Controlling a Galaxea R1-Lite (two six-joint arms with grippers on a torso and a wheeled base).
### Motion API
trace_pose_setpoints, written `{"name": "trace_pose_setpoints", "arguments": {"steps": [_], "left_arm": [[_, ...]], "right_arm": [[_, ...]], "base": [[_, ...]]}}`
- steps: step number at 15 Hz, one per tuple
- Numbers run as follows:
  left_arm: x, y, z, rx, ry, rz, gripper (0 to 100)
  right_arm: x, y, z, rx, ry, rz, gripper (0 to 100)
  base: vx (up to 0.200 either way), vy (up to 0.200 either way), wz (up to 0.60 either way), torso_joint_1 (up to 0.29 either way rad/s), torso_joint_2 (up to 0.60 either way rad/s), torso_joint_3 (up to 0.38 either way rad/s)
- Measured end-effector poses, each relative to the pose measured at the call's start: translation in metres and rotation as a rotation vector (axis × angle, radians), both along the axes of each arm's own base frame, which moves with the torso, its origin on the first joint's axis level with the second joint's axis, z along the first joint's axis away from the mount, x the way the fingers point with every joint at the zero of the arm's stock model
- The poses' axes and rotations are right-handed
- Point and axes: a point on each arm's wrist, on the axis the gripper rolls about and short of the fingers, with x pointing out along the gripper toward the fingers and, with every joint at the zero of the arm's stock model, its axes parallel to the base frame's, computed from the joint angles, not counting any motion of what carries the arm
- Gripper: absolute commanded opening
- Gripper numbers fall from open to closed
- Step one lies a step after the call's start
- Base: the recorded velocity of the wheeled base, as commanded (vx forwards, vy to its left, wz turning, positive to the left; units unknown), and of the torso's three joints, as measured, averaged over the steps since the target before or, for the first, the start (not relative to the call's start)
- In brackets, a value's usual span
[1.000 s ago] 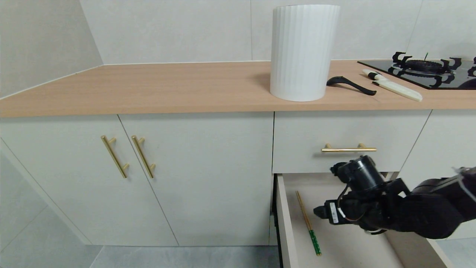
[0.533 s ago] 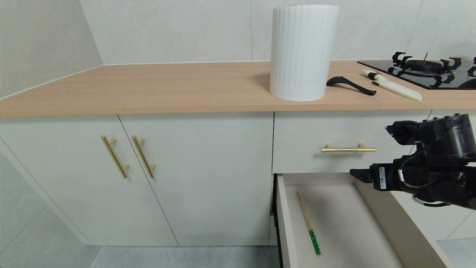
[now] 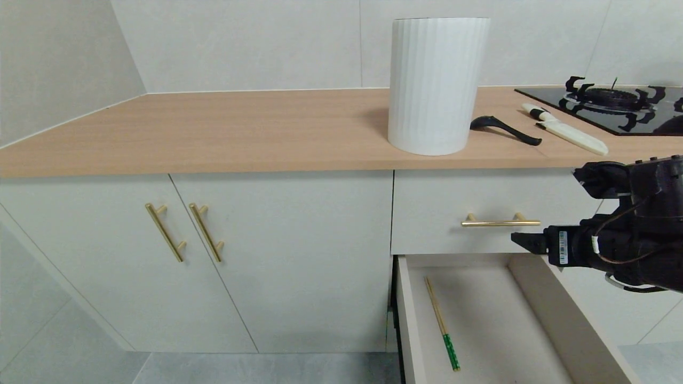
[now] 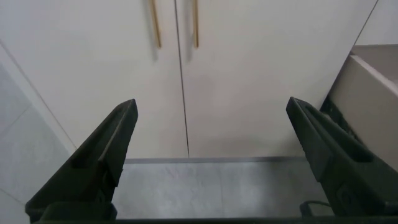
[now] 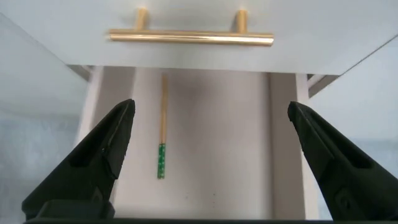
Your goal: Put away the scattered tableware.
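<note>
Currently the lower drawer point(image 3: 555, 314) is standing pulled out beneath the counter point(image 3: 213, 128), under a shut drawer with a gold bar handle point(image 3: 500, 222). A pair of chopsticks point(image 3: 442, 325) is lying flat on the drawer floor, near the left wall and running roughly along it from back to front. The two sticks are lying close together, side by side.

Right gripper point(image 5: 211, 109) is hanging in front of the shut drawer, above the right wall of the open one, and is pointing toward the cabinet. Its fingers are spread wide and are holding nothing. In the right wrist view the bar handle and the chopsticks are showing between them.

Left gripper point(image 4: 211, 102) is facing the two cupboard doors point(image 4: 249, 81), down near the floor, left of the open drawer. Its fingers are likewise spread wide and gripping nothing.

Chopsticks are showing pale wood over most of their length, with a green patterned band at the end nearer the drawer front.

On the counter a tall white ribbed canister point(image 3: 435, 85) is standing upright; I cannot tell what is inside it. A black ladle point(image 3: 504, 129) is lying just to its right. A white knife point(image 3: 565, 136) with a black band on its handle is lying beyond that, beside the edge of the black hob point(image 3: 613, 106).
</note>
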Motion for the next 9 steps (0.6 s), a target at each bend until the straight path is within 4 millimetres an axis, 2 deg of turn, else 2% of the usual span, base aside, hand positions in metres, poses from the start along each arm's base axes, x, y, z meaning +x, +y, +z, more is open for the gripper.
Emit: {"name": "trace_pose_setpoints", "arguments": {"steps": [9], "left_arm": [[0.0000,0.0000,0.0001,0.000,0.000,0.000,100]], "right_arm": [[0.0020,-0.0044,-0.0004,-0.011,-0.001,-0.012,100]], "base": [[0.000,0.000,0.00,0.169,-0.49,-0.293]]}}
